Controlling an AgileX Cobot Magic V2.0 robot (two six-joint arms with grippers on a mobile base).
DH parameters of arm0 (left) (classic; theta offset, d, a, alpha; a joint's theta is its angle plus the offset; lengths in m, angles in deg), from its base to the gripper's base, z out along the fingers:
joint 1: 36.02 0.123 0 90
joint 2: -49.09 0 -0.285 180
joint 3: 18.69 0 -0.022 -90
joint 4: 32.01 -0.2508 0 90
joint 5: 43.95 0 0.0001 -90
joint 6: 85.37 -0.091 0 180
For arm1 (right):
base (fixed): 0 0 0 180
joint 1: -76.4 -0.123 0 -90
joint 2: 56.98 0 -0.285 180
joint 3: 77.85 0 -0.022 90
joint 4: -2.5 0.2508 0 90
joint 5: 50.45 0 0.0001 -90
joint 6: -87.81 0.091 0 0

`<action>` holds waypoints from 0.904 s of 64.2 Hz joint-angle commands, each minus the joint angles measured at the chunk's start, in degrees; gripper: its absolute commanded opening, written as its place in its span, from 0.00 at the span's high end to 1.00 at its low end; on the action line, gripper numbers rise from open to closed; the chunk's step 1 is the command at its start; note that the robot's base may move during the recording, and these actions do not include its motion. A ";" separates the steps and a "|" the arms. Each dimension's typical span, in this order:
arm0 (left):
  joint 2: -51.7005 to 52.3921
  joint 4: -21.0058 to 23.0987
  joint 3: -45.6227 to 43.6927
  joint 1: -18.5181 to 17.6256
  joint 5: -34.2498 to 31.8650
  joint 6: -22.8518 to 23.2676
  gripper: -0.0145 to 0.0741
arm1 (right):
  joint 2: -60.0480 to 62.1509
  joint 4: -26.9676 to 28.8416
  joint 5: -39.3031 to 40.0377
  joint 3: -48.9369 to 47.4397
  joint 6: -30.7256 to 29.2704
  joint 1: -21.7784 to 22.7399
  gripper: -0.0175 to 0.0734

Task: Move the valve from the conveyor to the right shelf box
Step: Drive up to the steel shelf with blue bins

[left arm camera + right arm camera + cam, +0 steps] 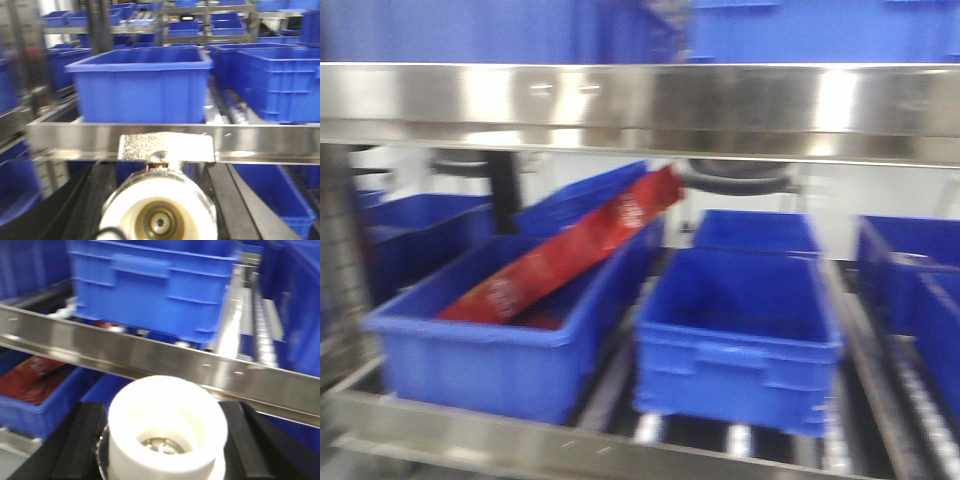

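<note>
Overall light: bright and even, seemingly from overhead; the blues come through heavily saturated.
Glare, front view: white hot patches on the upper shelf rail (pixel 640 100), strongest left and right of its centre.
Glare, left wrist: the rail (pixel 260 142) just ahead of my left tool (pixel 159 172) shines pale, with a speckled bright patch directly above the tool.
Blur: the front view is soft all over; the edges of the blue box (pixel 735 335) and the red packet (pixel 570 250) are smeared.
Focus, right wrist: the valve (pixel 167 415) in my right tool (pixel 165 410) looms large and soft, its cap nearly blown white.
Shadows: the tool fingers (pixel 80 445) read as near black on either side.
</note>
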 commanded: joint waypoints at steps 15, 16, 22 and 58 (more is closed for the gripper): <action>0.19 0.52 -0.36 -0.41 -2.62 0.39 0.96 | 0.30 -0.33 4.24 -0.38 -0.23 0.00 0.98; 0.19 0.52 -0.36 -0.41 -2.62 0.39 0.96 | 0.30 -0.33 4.24 -0.38 -0.23 0.00 0.98; 0.19 0.52 -0.36 -0.41 -2.62 0.39 0.96 | 0.30 -0.33 4.24 -0.38 -0.23 0.00 0.98; 0.19 0.52 -0.36 -0.41 -2.62 0.39 0.96 | 0.30 -0.33 4.24 -0.38 -0.23 0.00 0.98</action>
